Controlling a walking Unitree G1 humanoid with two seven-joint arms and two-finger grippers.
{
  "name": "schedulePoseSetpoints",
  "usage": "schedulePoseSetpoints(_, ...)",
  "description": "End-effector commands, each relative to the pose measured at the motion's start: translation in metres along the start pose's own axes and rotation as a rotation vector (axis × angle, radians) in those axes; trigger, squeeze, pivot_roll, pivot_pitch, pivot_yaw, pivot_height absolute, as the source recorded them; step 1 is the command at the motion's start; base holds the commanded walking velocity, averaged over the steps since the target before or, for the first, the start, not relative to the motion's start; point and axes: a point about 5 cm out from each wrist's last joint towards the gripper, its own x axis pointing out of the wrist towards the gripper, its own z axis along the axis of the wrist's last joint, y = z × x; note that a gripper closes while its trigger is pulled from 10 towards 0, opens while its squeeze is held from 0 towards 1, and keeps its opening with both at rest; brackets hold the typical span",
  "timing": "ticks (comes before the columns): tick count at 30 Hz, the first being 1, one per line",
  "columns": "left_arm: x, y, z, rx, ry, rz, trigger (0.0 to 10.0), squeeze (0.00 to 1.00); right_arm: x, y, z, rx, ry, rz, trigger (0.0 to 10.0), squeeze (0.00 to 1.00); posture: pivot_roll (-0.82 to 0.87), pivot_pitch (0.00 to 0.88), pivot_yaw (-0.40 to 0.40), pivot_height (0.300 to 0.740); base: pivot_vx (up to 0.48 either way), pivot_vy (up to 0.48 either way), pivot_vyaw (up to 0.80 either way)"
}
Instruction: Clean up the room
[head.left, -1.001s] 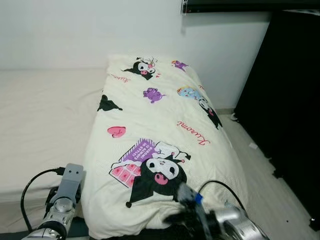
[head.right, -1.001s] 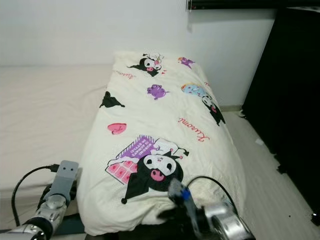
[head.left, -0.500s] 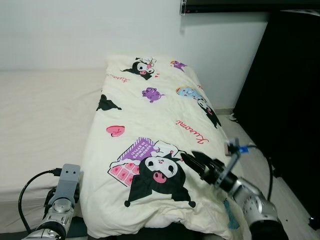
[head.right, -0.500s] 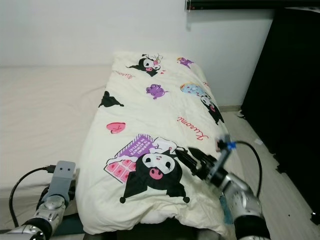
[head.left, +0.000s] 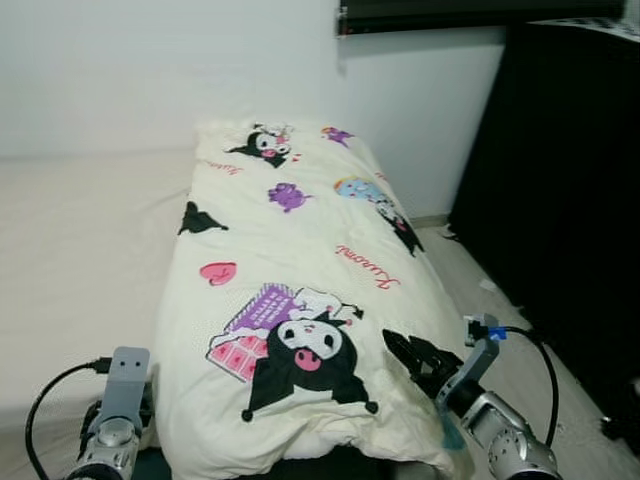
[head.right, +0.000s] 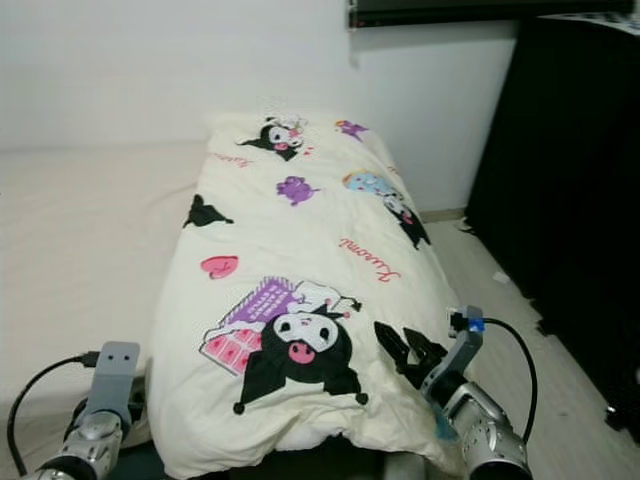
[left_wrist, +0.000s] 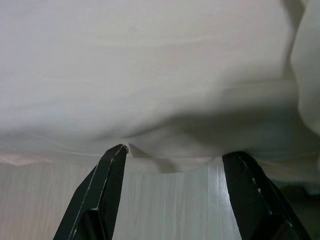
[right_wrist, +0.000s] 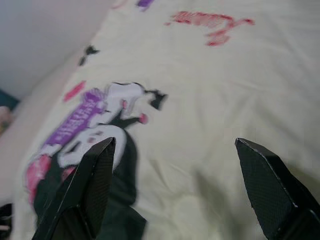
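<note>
Cartoon-print quilt (head.left: 300, 290) on bed, right claw (head.left: 412, 355) spread open over its near corner, left claw (left_wrist: 172, 162) open below the edge.

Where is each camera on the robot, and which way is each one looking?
Left eye view: on the head, looking forward and down at the cartoon blanket on the bed; both arms show, with the right pincer over the blanket.
Right eye view: beside it, the same scene.
Left wrist view: on the left wrist, looking along the open left pincer at the bed's edge.
Right wrist view: on the right wrist, looking along its open fingers at the blanket.
The eye views and the right wrist view share the blanket's black character print.
</note>
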Motion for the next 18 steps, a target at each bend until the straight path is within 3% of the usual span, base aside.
schedulePoseSetpoints(1, 0.003, 0.011, 0.005, -0.008, -0.016, 0.037, 10.0, 0.00, 0.000, 0.000, -0.006, -0.012, 0.026, -0.010, 10.0, 0.00, -0.13, 0.000, 0.007, 0.578, 0.000, 0.000, 0.00)
schedulePoseSetpoints(18, -0.011, 0.003, -0.048, 0.103, 0.149, -0.022, 10.0, 0.00, -0.019, -0.017, -0.049, 0.020, 0.146, -0.159, 10.0, 0.00, -0.13, 0.000, 0.012, 0.651, 0.000, 0.000, 0.00)
